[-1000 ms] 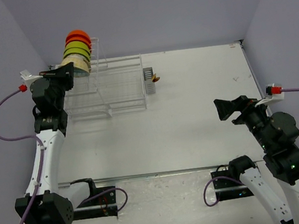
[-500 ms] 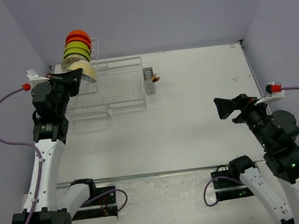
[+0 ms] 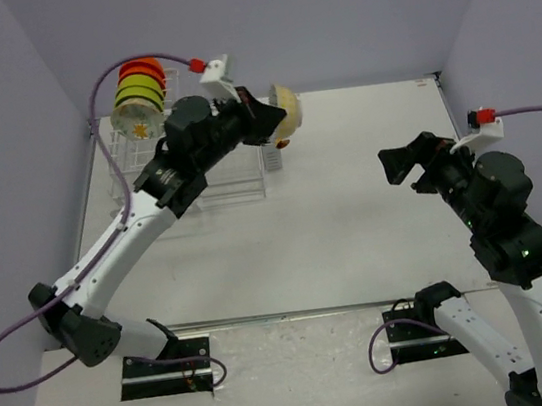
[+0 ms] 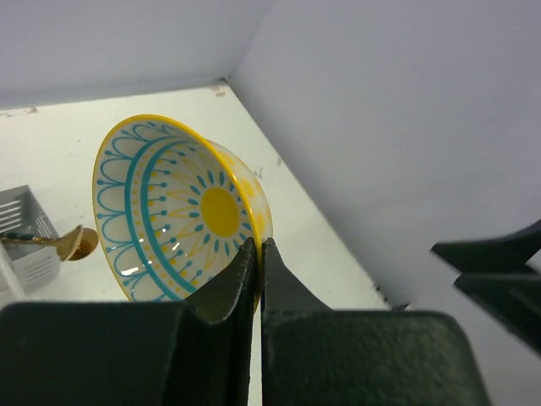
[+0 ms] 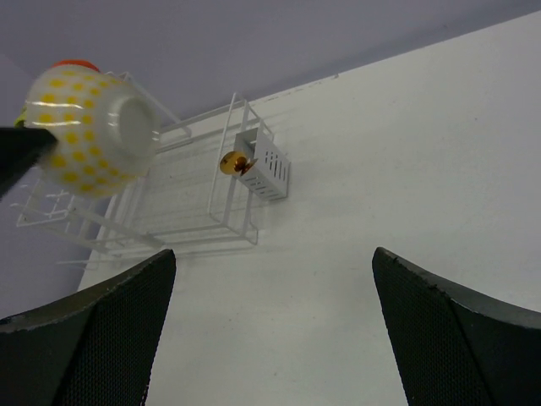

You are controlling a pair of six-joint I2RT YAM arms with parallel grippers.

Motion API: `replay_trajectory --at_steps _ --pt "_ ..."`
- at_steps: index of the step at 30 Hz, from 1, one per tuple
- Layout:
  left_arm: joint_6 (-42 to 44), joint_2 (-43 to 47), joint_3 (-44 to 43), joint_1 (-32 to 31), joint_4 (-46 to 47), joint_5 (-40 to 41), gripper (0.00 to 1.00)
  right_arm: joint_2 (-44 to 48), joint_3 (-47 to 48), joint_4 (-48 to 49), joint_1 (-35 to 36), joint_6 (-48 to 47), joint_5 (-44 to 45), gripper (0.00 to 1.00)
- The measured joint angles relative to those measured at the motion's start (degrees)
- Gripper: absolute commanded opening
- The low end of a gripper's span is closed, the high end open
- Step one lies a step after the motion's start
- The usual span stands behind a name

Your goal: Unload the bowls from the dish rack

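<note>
My left gripper (image 3: 274,118) is shut on the rim of a white bowl (image 3: 287,110) and holds it in the air above the rack's right end. The bowl has a yellow rim and a teal and yellow flower pattern inside (image 4: 177,211), with yellow dots outside (image 5: 89,127). My left fingertips pinch the rim (image 4: 256,244). The white wire dish rack (image 3: 208,171) stands at the back left. On its tall tier an orange-red bowl (image 3: 142,67), a lime green bowl (image 3: 139,83) and a cream patterned bowl (image 3: 138,117) stand on edge. My right gripper (image 3: 409,161) is open and empty (image 5: 272,254), raised over the table's right side.
A grey cutlery caddy (image 3: 270,147) hangs on the rack's right end, with a brown spoon-like utensil (image 5: 230,162) in it. White table (image 3: 354,221) lies between the rack and the right arm. Purple walls close the back and sides.
My left arm has pulled the patterned bowl off the rack's tall tier and swung it right, past the caddy. My right gripper has shifted slightly up.
</note>
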State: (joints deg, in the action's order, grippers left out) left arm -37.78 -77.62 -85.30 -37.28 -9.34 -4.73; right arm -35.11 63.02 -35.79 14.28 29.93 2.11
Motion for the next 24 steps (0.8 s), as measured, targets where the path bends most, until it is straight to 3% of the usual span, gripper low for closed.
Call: replay_trajectory --at_steps 3,7,15,20,24 --pt "9.75 -7.23 -2.99 -6.54 -0.63 0.00 0.00 -5.66 5.51 -1.11 -0.07 0.02 0.59 0.99" --pt "22.49 -11.69 1.09 -14.05 -2.27 1.97 0.00 -10.78 9.97 -2.25 -0.31 -0.31 1.40 0.99" --pt "38.69 -13.44 11.34 -20.48 -1.05 1.90 0.00 -21.20 13.03 -5.68 -1.05 -2.91 -0.98 0.96" --pt "46.29 -13.44 14.95 -25.68 1.53 4.39 0.00 -30.60 11.96 -7.52 -1.22 -4.57 -7.19 0.87" --pt "50.51 -13.44 15.04 -28.72 3.61 4.87 0.00 -34.07 10.21 -8.22 -1.16 -5.66 -12.66 0.73"
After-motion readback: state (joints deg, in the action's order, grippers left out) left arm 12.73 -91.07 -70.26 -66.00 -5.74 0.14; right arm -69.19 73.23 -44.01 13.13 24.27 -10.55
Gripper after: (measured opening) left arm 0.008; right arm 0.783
